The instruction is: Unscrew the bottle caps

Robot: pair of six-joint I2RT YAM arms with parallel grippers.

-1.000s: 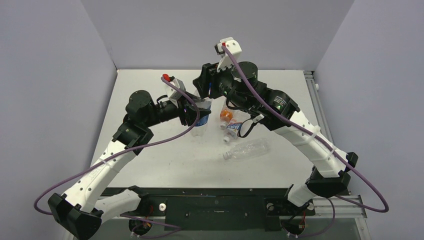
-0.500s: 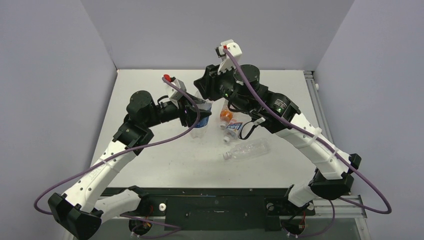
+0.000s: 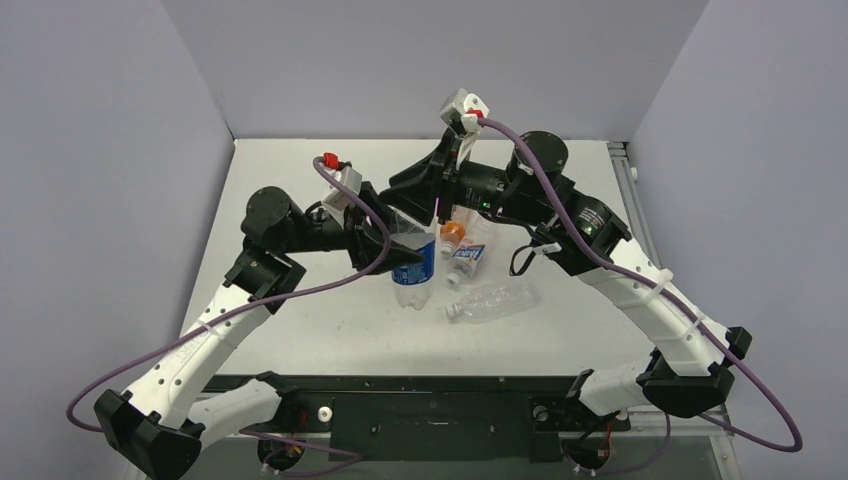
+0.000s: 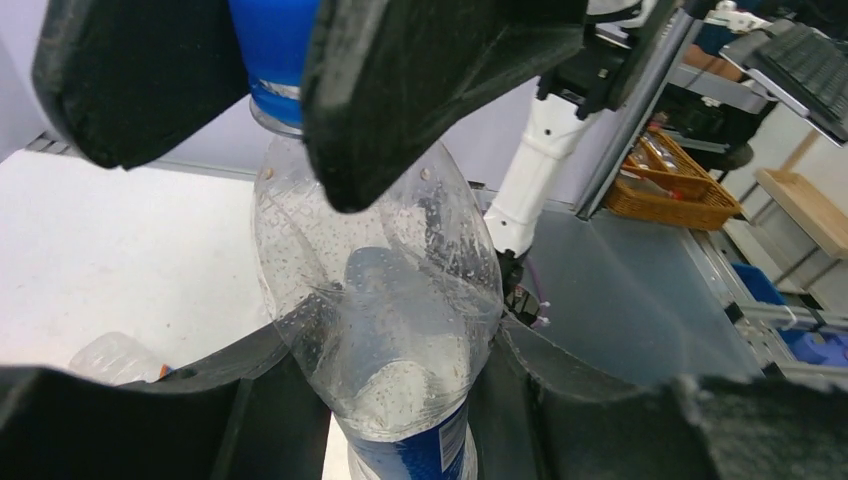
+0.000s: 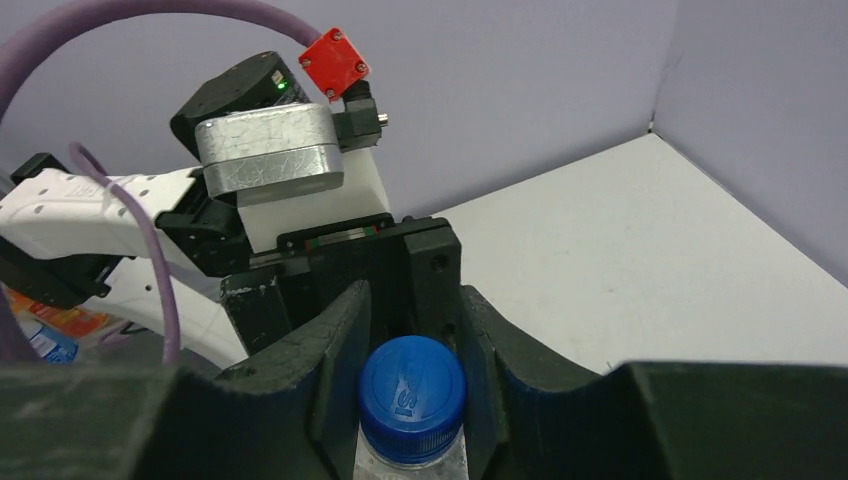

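Two grips: left jaws squeeze the Pepsi bottle [image 4: 380, 330] (blue-labelled), right jaws clamp its blue cap [image 5: 412, 385].

Left arm [image 3: 205, 335]: reaches forward and inward, elbow bent, wrist roughly level. Left gripper [image 3: 408, 258]: side-on, fingers clamped round the body of the bottle [image 4: 380, 300].

Right arm [image 3: 650, 300]: arches high toward centre, wrist roughly level. Right gripper [image 5: 412, 335]: set over the left one, fingers [image 5: 340, 350] pinched on either side of the blue cap [image 5: 412, 385].
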